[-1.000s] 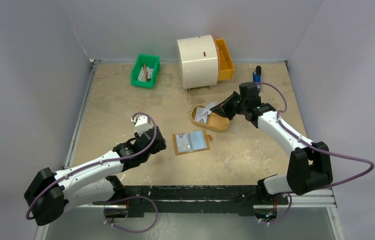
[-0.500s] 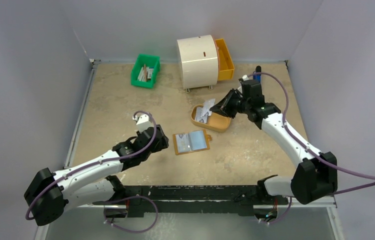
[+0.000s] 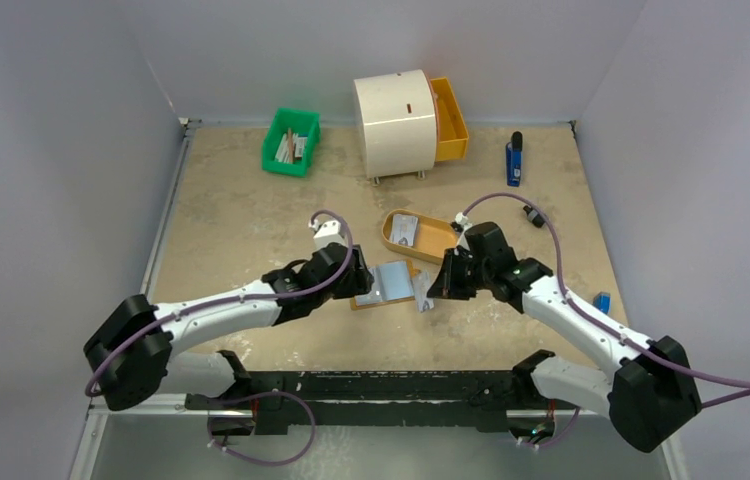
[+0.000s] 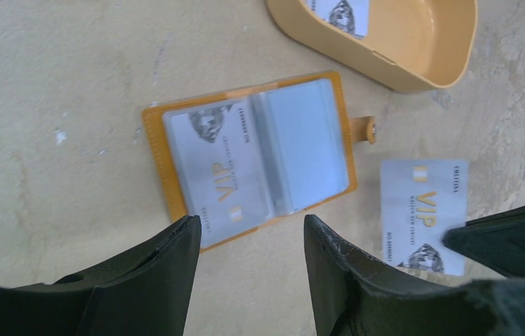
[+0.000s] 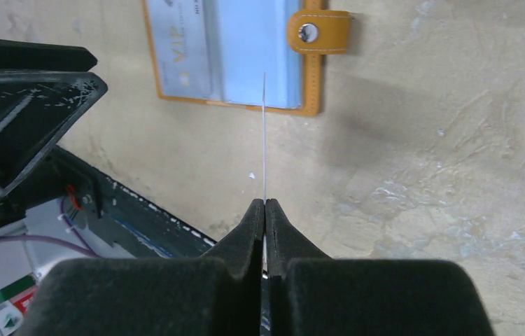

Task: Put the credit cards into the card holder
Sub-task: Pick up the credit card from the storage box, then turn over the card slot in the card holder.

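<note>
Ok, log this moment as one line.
left gripper: open, over card holder | right gripper: shut on credit card, beside holder | holder: open, one pocketed card | tray: one spare card

green bin (image 3: 291, 142) back left; cream drum cabinet (image 3: 394, 122), orange drawer (image 3: 449, 119) open; blue stick (image 3: 515, 160) right.

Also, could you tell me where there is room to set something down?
Bare table lies between the green bin and left gripper, and right of the tray. It's crowded around the card holder, by the right gripper.
</note>
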Tool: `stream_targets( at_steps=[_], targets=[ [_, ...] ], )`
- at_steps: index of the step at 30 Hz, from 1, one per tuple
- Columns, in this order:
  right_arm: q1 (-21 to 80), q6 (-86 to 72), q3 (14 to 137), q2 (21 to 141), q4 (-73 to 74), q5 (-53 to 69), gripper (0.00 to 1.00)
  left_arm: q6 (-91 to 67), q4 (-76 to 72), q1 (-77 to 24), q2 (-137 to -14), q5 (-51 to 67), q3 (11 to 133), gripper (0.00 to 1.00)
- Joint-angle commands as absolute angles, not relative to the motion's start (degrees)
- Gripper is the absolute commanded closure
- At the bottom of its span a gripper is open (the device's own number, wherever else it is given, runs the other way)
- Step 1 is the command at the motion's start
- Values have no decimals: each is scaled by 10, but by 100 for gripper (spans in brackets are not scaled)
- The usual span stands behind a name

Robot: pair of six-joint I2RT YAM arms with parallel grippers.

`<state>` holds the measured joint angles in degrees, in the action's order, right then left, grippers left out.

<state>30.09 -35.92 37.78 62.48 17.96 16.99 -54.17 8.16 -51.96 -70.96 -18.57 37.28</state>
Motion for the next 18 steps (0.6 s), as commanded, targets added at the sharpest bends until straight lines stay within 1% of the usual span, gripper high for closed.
stream_targets(
  at_steps=[1,9,18],
  targets=[
    [300,-356,380,618,164,133,100,-526,37,-530,-764,-178,440,45],
    [299,-378,360,574,186,93,100,-528,74,-540,-903,-205,537,46],
    [299,-371,368,564,205,88,100,-528,88,-541,-979,-213,577,49]
  ],
)
